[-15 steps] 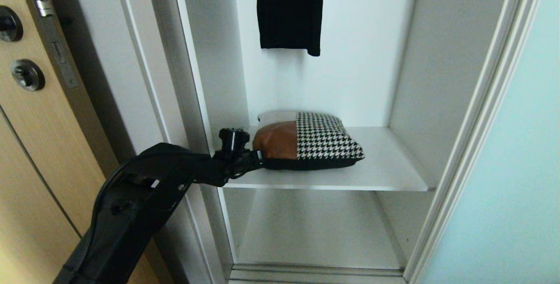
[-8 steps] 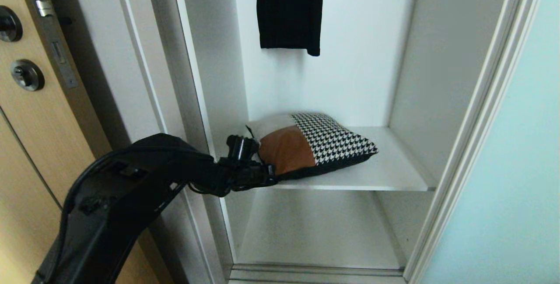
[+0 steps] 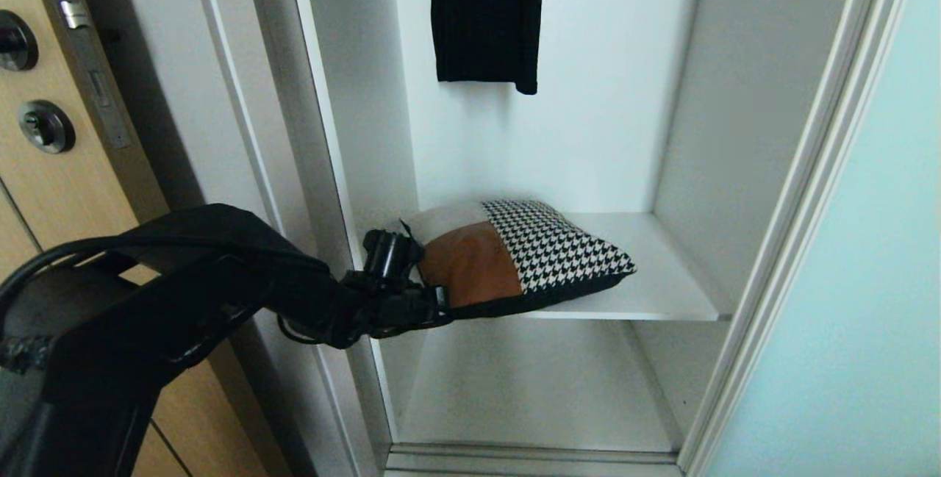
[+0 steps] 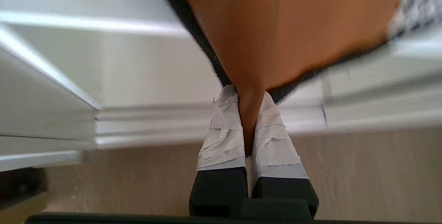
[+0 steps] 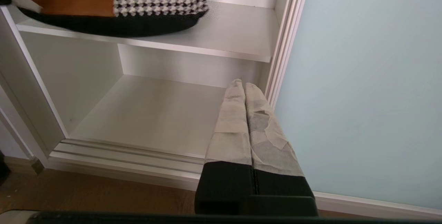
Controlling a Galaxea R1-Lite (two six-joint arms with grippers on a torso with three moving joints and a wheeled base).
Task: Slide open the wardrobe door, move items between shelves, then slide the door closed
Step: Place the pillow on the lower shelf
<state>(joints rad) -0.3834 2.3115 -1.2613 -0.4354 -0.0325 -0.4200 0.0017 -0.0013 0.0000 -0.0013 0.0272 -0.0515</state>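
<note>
The cushion (image 3: 514, 256), tan leather and houndstooth with a black back, lies askew on the upper shelf (image 3: 662, 278). Its leather corner sticks out past the shelf's front edge. My left gripper (image 3: 439, 302) is shut on that corner; in the left wrist view the taped fingers (image 4: 224, 130) of the left gripper (image 4: 247, 94) pinch the cushion (image 4: 283, 27). The lower shelf (image 3: 529, 389) is bare. The sliding wardrobe door (image 3: 845, 315) stands pushed to the left. My right gripper (image 5: 242, 83) is shut on nothing, low before the lower shelf (image 5: 155, 113), next to the blue wall.
A long black garment (image 3: 485, 14) hangs above the cushion. The wardrobe's white side panel (image 3: 353, 131) is close beside my left wrist. A light wood door (image 3: 44, 190) with black fittings stands at the left. The door track (image 5: 131, 155) runs along the floor.
My left arm has drawn back and up towards me, dragging the cushion's leather corner off the shelf's front edge. The cushion has swung round and tilted. The right arm stayed still.
</note>
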